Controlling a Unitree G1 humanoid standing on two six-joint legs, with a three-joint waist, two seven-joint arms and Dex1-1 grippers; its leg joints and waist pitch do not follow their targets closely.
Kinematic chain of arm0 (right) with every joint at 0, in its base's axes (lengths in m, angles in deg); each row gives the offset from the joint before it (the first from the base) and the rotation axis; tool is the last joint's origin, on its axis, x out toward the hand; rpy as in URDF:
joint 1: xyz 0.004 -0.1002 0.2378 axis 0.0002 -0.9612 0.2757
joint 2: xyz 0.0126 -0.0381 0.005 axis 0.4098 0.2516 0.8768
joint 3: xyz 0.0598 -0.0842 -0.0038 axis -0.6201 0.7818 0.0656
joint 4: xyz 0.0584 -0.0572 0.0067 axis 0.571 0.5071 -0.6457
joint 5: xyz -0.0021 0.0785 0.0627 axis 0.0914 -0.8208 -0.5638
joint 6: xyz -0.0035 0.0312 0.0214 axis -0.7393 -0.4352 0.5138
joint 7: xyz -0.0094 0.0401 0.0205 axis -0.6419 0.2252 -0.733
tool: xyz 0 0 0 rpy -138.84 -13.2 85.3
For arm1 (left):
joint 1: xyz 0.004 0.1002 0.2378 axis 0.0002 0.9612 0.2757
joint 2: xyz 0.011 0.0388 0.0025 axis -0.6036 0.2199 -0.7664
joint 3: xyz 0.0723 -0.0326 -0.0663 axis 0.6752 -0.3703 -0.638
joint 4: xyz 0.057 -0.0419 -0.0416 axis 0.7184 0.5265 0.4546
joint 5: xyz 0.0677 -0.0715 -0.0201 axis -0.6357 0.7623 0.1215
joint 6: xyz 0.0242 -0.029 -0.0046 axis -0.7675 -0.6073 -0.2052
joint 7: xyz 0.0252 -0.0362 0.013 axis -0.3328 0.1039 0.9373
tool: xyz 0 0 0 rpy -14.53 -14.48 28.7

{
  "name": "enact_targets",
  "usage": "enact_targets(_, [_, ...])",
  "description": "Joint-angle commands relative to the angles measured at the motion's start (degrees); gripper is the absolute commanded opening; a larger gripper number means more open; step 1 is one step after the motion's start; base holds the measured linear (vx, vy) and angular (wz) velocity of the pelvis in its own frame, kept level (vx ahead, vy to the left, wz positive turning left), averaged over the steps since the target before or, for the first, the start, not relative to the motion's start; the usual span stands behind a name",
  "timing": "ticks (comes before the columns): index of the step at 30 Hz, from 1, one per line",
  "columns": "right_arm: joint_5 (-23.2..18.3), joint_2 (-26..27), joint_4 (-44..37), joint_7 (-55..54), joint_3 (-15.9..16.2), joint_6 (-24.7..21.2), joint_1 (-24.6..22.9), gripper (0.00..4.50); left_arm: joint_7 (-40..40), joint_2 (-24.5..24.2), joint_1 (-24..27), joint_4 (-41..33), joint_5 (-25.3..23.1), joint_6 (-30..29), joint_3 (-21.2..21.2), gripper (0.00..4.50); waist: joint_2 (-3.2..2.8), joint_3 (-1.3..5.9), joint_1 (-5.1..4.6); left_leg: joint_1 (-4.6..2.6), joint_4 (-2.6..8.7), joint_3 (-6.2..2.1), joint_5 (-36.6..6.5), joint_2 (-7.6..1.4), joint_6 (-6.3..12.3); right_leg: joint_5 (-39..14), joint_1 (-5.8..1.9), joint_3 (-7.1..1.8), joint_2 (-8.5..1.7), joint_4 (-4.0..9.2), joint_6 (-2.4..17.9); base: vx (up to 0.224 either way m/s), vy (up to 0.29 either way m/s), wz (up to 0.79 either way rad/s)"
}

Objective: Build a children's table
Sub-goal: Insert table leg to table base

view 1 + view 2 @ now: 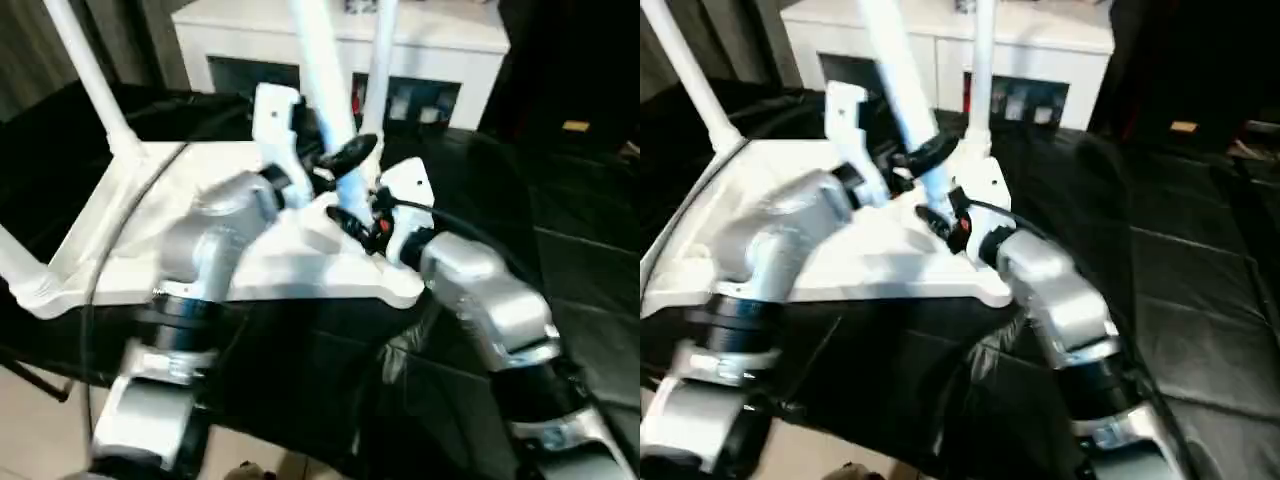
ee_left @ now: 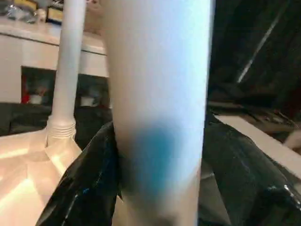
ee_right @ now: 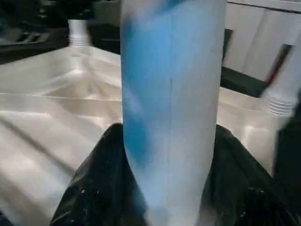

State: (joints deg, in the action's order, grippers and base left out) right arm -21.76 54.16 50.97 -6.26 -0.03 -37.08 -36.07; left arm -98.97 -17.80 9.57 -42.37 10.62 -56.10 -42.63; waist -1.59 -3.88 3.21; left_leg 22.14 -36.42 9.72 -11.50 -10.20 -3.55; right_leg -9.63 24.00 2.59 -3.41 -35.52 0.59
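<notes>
The white tabletop [image 1: 150, 230] lies upside down on a black-covered surface [image 1: 560, 240] in front of the white cabinet [image 1: 440, 50], with legs standing up from its far-left [image 1: 90, 80] and far-right [image 1: 383, 50] corner sockets; a loose leg [image 1: 325, 80] rises tilted over the tabletop's near-right part, and both grippers meet on its lower end. The left gripper [image 1: 340, 160] has its black fingers [image 2: 84, 188] on either side of the leg, which runs straight up between them; the right gripper [image 1: 352, 222] likewise has a finger [image 3: 94, 188] on each side of the shaft; whether either pair actually clamps it I cannot tell.
</notes>
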Motion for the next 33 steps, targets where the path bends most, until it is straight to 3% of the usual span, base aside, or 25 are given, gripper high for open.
enact_targets(1, [2.03, 1.17, 0.71, -1.76, 0.61, 2.62, 1.39, 1.95, 3.87, 1.64, -0.28, 0.53, -1.47, 2.03, -1.57, 2.64, 0.38, 4.83, -0.16, -0.42, 4.30, -0.58, -5.43, -1.85, 0.59, -6.49, -3.88, -2.38, -3.65, 3.75, 12.37, 0.000, 0.000, 0.00])
enact_targets(7, [2.47, 2.84, 2.06, -3.25, 0.21, 4.05, 1.63, 1.95, 7.64, 2.03, -1.47, 3.26, -2.50, 4.57, -3.80, 2.19, 0.23, 4.77, -0.35, -0.60, 4.43, -0.65, -6.62, -1.78, 1.30, -8.75, -3.89, -2.38, -3.64, 3.99, 11.12, 0.000, 0.000, 0.00])
enact_targets(16, [2.62, 3.49, 2.38, -1.83, -1.31, 5.98, 1.61, 1.95, 5.51, 1.77, -1.20, 2.08, -0.83, 4.04, -4.22, 1.93, -0.01, 4.82, -0.33, -0.71, 4.45, -0.63, -6.44, -1.88, 1.58, -6.07, -3.86, -2.36, -3.66, 3.78, 12.40, 0.000, 0.000, 0.00])
enact_targets(17, [1.92, 3.31, 2.11, -0.56, -1.36, 6.60, 1.64, 2.50, 4.40, 1.32, -1.21, 1.92, -0.44, 3.74, -4.14, 1.91, -0.01, 4.80, -0.32, -0.71, 4.46, -0.65, -6.49, -1.92, 1.59, -6.06, -3.85, -2.36, -3.68, 3.75, 12.43, 0.000, 0.000, 0.00])
enact_targets(18, [1.68, 2.69, 1.65, 0.64, -1.20, 6.91, 1.71, 2.64, 2.56, 0.57, -1.18, 1.63, 0.14, 3.03, -3.89, 1.91, 0.07, 4.79, -0.34, -0.74, 4.48, -0.64, -6.71, -1.93, 1.68, -6.27, -3.84, -2.37, -3.69, 3.76, 12.48, 0.000, 0.000, 0.00])
enact_targets(22, [-2.44, 1.38, -0.21, 5.61, -3.05, 4.31, 2.52, 2.91, -6.42, -3.60, -0.40, -0.61, 3.09, -2.05, -1.57, 1.91, 0.09, 4.79, -0.28, -0.84, 4.53, -0.64, -6.37, -2.04, 1.94, -6.17, -3.85, -2.39, -3.77, 3.50, 12.67, 0.000, 0.000, 0.00])
enact_targets(24, [-8.02, 0.25, -2.46, 11.44, -4.31, 0.12, 2.86, 3.07, -11.02, -5.93, -0.13, -1.75, 4.42, -3.34, -0.55, 1.90, -0.09, 4.76, -0.21, -1.00, 4.56, -0.70, -6.55, -2.11, 2.54, -5.79, -3.84, -2.35, -3.71, 3.36, 13.17, 0.000, 0.000, 0.00])
enact_targets(25, [-13.36, -1.85, -5.17, 17.15, -4.98, -4.92, 2.84, 3.11, -15.49, -8.06, 0.10, -2.74, 6.16, -5.07, 0.34, 1.90, 0.04, 4.72, -0.29, -1.03, 4.54, -0.62, -6.46, -2.08, 2.96, -5.11, -3.90, -2.38, -3.54, 3.31, 13.51, 0.000, 0.000, 0.00])
enact_targets(28, [-18.74, -6.41, -8.26, 25.72, -4.65, -9.88, 2.17, 3.44, -24.07, -10.69, 0.67, -4.60, 9.66, -5.91, 1.34, 1.90, -0.17, 4.72, 0.08, -1.08, 4.51, -0.63, -5.95, -2.25, 3.35, -4.63, -4.00, -2.41, -3.69, 3.27, 14.03, 0.000, 0.000, 0.00])
enact_targets(33, [-20.83, -10.24, -8.95, 30.90, -3.63, -12.45, 1.68, 3.47, -32.92, -12.73, 1.29, -7.91, 15.63, -8.89, 0.96, 1.90, -0.03, 4.64, 0.32, -1.04, 4.55, -0.48, -6.56, -2.24, 1.94, -6.93, -3.92, -2.40, -3.88, 3.33, 14.87, 0.000, 0.000, 0.00])
